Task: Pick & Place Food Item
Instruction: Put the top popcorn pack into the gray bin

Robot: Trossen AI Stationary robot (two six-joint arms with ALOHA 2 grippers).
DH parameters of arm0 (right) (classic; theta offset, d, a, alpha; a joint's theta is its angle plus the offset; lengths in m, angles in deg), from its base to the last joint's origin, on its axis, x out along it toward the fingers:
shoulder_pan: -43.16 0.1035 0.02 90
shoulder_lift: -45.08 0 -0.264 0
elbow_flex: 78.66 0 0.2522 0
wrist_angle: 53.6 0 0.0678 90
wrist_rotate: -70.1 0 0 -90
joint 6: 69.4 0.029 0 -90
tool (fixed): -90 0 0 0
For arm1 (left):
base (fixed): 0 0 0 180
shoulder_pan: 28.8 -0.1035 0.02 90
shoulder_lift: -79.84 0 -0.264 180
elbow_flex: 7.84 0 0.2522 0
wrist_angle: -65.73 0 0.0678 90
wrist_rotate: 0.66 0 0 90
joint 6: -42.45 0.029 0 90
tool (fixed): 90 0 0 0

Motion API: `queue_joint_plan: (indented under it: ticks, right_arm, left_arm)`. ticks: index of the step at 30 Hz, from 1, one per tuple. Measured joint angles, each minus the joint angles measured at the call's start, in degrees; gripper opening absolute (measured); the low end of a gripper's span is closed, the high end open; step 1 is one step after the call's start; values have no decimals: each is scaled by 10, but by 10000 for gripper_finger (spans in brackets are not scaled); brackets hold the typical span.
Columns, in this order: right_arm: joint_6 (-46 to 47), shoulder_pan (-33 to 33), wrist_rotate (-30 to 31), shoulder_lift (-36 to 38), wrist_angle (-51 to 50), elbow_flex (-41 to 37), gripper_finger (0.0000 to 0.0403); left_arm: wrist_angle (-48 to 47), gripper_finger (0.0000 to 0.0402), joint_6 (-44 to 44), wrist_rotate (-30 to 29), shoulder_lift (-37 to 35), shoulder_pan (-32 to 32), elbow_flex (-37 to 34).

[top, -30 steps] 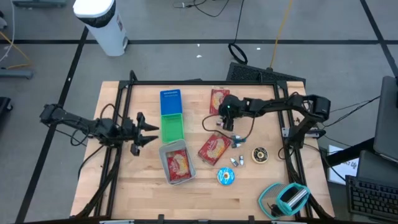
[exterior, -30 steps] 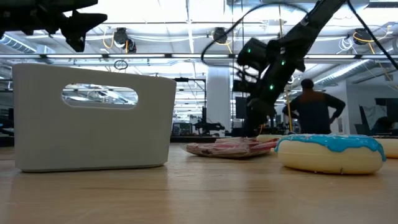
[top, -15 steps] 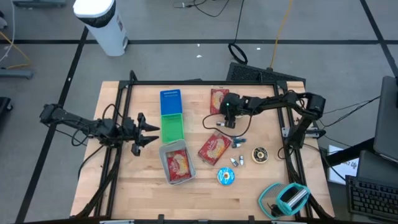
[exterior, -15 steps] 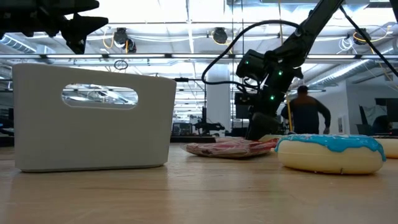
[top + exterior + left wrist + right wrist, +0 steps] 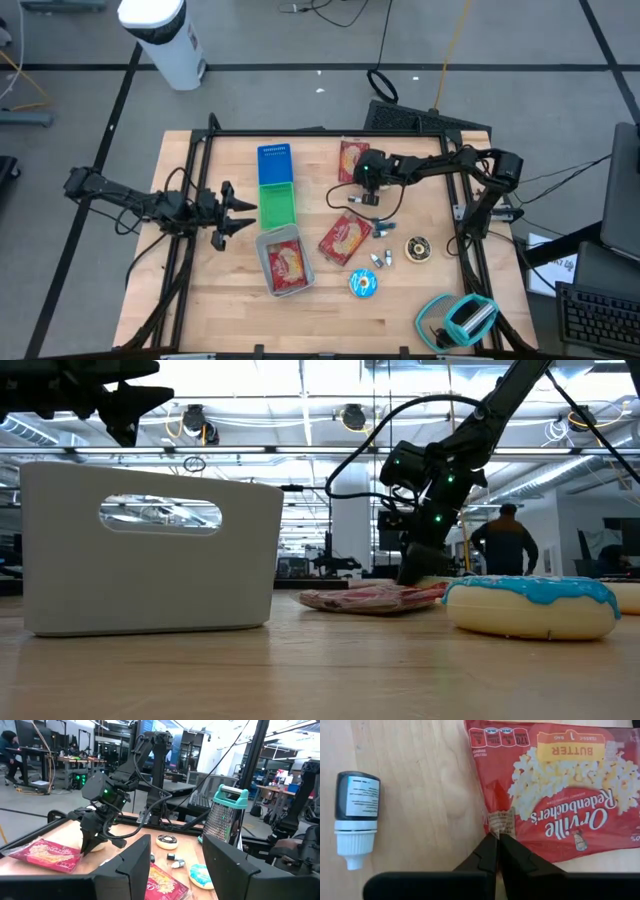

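High view, left to right: the left gripper (image 5: 243, 213) hovers with fingers apart beside a green box (image 5: 277, 206) and a grey tray (image 5: 284, 261) holding one popcorn bag. Further right, the right gripper (image 5: 497, 839) is pinched together on the edge of another popcorn bag (image 5: 555, 780), which lies flat on the table (image 5: 320, 310) near a small bottle (image 5: 355, 816).

Table (image 5: 415, 780): pale wood, matt, fine grain. Popcorn bag (image 5: 560, 790): glossy crinkled plastic film. Small bottle (image 5: 355, 815): smooth plastic w/ paper label. Bin (image 5: 150, 550): matt white plastic.
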Motion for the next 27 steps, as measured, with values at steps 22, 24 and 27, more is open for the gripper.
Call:
queue_joint_plan:
  ticks: [22, 24, 27]
  right_arm:
    - [14, 135, -6, 267, 14, -1, 0]
    - [14, 145, -5, 285, 14, -1, 0]
    - [20, 158, -4, 301, 18, -1, 0]
  left_arm:
    - [23, 182, 4, 0, 0, 0, 0]
    - [24, 182, 14, 0, 0, 0, 0]
    - [31, 182, 31, -12, 0, 0, 0]
